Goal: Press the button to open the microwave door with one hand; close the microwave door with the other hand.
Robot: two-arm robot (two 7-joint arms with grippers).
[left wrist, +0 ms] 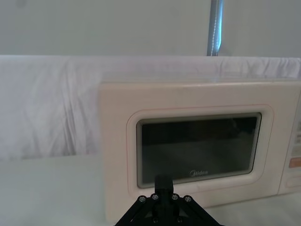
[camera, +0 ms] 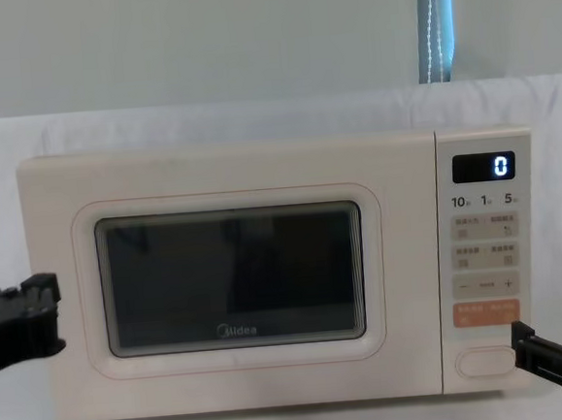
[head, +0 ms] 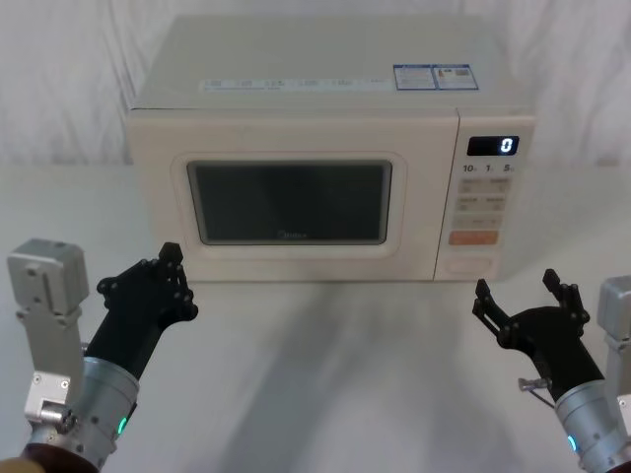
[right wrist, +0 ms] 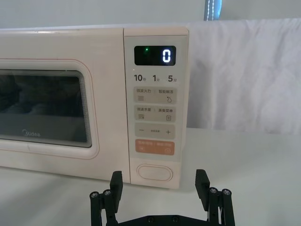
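- Table (head: 325, 374) under a white cloth carries everything; a white draped backdrop (head: 59, 89) hangs behind it.
- Microwave (head: 325, 69), cream, stands at the middle of the table, facing the robot, with bare cloth between it and both arms.
- The microwave door (head: 291, 202) sits shut and flush with the front, its dark window carrying a grey Midea logo.
- Control panel (head: 485, 197) fills the right of the front; its display (head: 492, 146) reads 0, and an orange key (head: 473, 236) sits low on it.
- The button (head: 470, 264), a wide cream key, lies below the orange key at the panel's bottom.
- The left tool (head: 170, 268) hovers before the door's lower left corner, its fingers drawn together, touching nothing, arm angled up from the lower left.
- The right tool (head: 521, 298) hovers just before and right of the button, fingers spread wide and empty, clear of the panel.
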